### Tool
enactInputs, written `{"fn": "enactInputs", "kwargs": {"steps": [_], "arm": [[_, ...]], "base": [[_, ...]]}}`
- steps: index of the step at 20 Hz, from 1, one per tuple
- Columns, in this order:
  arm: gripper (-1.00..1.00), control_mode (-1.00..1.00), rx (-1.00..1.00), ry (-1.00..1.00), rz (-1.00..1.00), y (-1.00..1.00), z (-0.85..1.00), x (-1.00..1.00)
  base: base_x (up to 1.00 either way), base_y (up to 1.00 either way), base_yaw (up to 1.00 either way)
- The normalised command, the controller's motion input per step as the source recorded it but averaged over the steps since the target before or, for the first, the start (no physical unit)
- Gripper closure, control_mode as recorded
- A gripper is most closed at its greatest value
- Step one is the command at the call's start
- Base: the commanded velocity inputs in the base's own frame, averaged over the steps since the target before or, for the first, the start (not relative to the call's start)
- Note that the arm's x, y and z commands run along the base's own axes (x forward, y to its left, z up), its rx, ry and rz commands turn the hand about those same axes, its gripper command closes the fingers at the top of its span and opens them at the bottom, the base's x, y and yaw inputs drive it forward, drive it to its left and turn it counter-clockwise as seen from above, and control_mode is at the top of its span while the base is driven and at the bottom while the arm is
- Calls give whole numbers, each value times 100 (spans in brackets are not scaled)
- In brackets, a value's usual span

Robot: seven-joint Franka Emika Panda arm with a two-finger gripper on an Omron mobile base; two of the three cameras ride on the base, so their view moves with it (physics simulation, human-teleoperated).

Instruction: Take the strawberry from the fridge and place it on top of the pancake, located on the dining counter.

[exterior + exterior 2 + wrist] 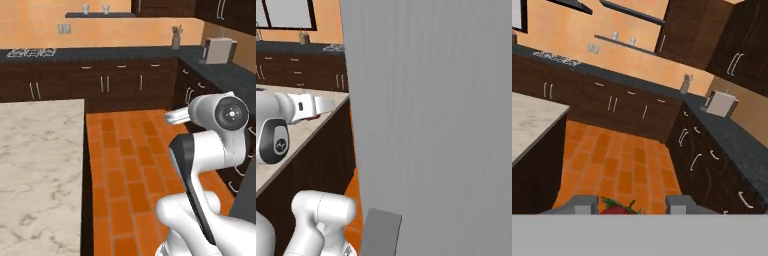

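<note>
In the hand view, the strawberry [615, 208], red with green leaves, sits between my two fingertips, and my gripper [632, 204] is shut on it. The gripper is held high over the orange tiled floor, beside the dining counter [532, 120] with its beige marbled top. That dining counter [40, 165] takes up the left of the left base view. The fridge's [431, 125] light-grey surface stands close on the right of the right base view. The pancake is out of view.
Dark granite counters over dark wood cabinets [105, 82] run along the back wall and the right side. On them stand a toaster [218, 50] and a utensil holder [176, 37]. The tiled floor [130, 165] lies between the island and those cabinets.
</note>
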Motion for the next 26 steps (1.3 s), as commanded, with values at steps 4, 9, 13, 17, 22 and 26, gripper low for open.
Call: {"fn": "enactInputs", "kwargs": {"steps": [4, 9, 13, 17, 22, 26], "arm": [[100, 100, 0, 0, 0, 0, 0, 0], [100, 100, 0, 0, 0, 0, 0, 0], [100, 100, 0, 0, 0, 0, 0, 0], [100, 100, 0, 0, 0, 0, 0, 0], [100, 100, 0, 0, 0, 0, 0, 0], [100, 100, 0, 0, 0, 0, 0, 0]], "base": [[-100, 38, 8], [-100, 100, 7], [-98, 100, 9], [-59, 100, 5], [-3, 100, 0], [21, 100, -1]]}}
